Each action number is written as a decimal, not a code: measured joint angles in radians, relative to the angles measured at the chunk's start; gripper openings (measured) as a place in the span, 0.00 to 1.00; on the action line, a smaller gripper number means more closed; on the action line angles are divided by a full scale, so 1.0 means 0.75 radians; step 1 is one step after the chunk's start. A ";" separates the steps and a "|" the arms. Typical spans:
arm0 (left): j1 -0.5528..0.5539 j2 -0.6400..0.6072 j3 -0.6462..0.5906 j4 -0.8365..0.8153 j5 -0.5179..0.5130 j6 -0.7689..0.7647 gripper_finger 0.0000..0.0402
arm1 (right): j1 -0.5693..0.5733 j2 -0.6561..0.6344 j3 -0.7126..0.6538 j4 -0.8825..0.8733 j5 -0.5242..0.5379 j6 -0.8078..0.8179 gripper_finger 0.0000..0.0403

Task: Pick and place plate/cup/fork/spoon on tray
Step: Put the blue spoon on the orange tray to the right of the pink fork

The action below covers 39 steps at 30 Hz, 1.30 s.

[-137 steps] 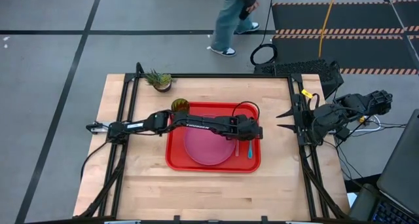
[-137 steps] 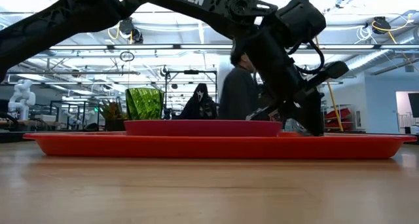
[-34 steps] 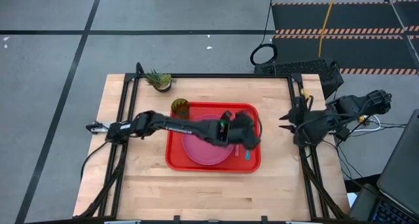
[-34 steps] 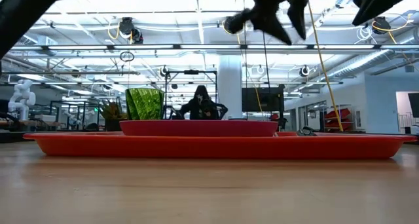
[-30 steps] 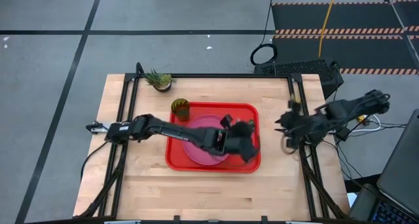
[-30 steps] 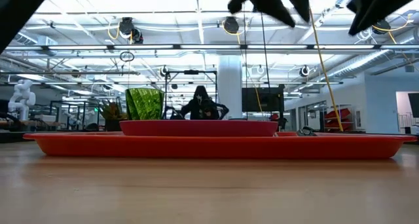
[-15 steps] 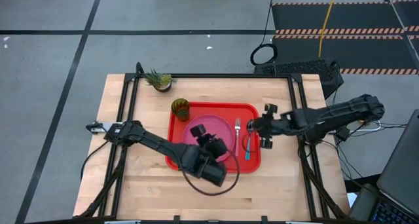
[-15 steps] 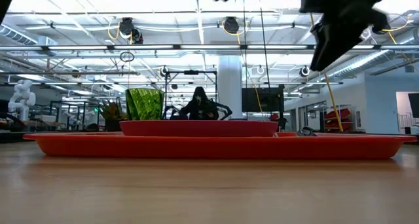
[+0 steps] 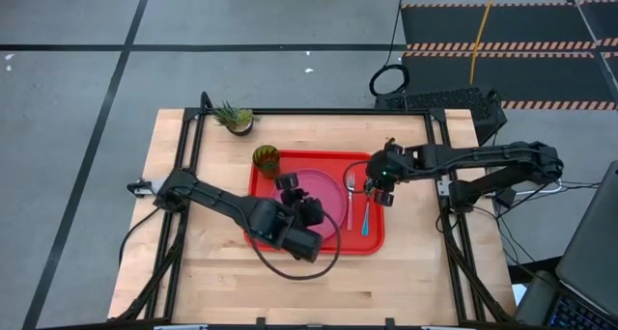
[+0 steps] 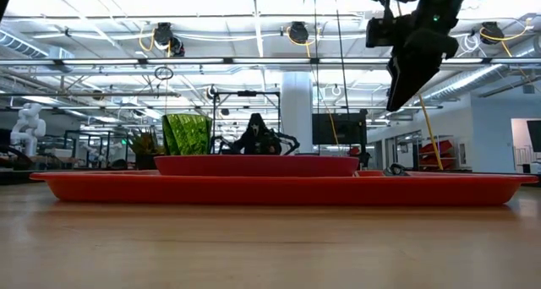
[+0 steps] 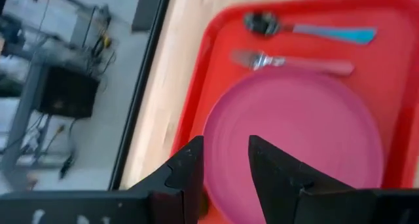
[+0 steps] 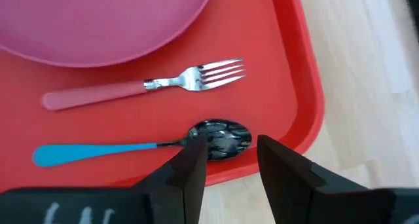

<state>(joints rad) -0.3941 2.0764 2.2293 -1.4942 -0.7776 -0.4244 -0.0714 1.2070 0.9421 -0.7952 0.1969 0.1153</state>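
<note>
Two grippers hover over the tray (image 9: 261, 238), both parted and holding nothing: the left gripper (image 11: 224, 160) above the plate (image 9: 323, 197), the right gripper (image 12: 230, 156) above the spoon (image 12: 137, 145). One plate, one fork (image 12: 147, 85) and one spoon lie inside the tray, with the cup (image 9: 266, 159) at its corner. The high and low views both show the potted plant (image 9: 234, 117).

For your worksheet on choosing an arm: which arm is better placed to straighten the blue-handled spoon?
Right: the right tool hangs open over the blue-handled spoon; the left tool is over the round pink plate.
</note>
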 joint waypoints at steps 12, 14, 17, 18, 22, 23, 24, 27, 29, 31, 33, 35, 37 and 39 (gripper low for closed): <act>0.185 -0.441 -0.503 1.237 0.946 0.667 0.31 | -0.016 -0.006 0.000 0.052 -0.025 0.105 0.32; 0.236 -0.524 -0.672 1.373 1.037 0.669 0.31 | -0.016 -0.006 0.000 0.033 -0.024 0.109 0.32; 0.305 -0.634 -0.948 1.642 1.129 0.654 0.31 | -0.017 -0.005 0.000 0.020 -0.023 0.109 0.32; 0.323 -0.675 -1.051 1.729 1.166 0.638 0.31 | -0.018 -0.005 0.000 0.018 -0.024 0.109 0.32; 0.377 -0.825 -1.380 2.008 1.220 0.606 0.31 | -0.030 -0.005 0.000 0.015 -0.022 0.099 0.32; 0.390 -0.862 -1.439 2.052 1.205 0.598 0.31 | -0.037 -0.006 0.000 0.015 -0.021 0.091 0.32; 0.399 -0.896 -1.488 2.089 1.183 0.597 0.31 | -0.043 -0.006 -0.006 0.023 -0.021 0.082 0.32; 0.414 -1.002 -1.596 2.082 1.113 0.597 0.31 | -0.079 -0.006 -0.057 0.047 -0.022 0.075 0.32; 0.417 -1.059 -1.644 2.068 1.102 0.600 0.31 | -0.116 -0.005 -0.099 0.058 -0.021 0.097 0.32; 0.417 -1.108 -1.682 2.022 1.101 0.618 0.31 | -0.155 -0.005 -0.141 0.095 -0.022 0.113 0.32; 0.418 -1.161 -1.725 2.026 1.099 0.635 0.31 | -0.196 -0.005 -0.184 0.132 -0.023 0.122 0.32; 0.423 -1.195 -1.764 2.017 1.099 0.639 0.31 | -0.240 -0.004 -0.217 0.187 -0.025 0.131 0.32; 0.425 -1.226 -1.799 2.026 1.100 0.638 0.31 | -0.279 0.005 -0.241 0.234 -0.024 0.130 0.32; 0.426 -1.255 -1.826 2.018 1.099 0.638 0.31 | -0.317 0.023 -0.257 0.251 -0.025 0.125 0.32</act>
<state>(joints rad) -0.0750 1.1354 0.8601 0.0189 0.0468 0.0538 -0.3092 1.2243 0.7490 -0.6071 0.1783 0.2089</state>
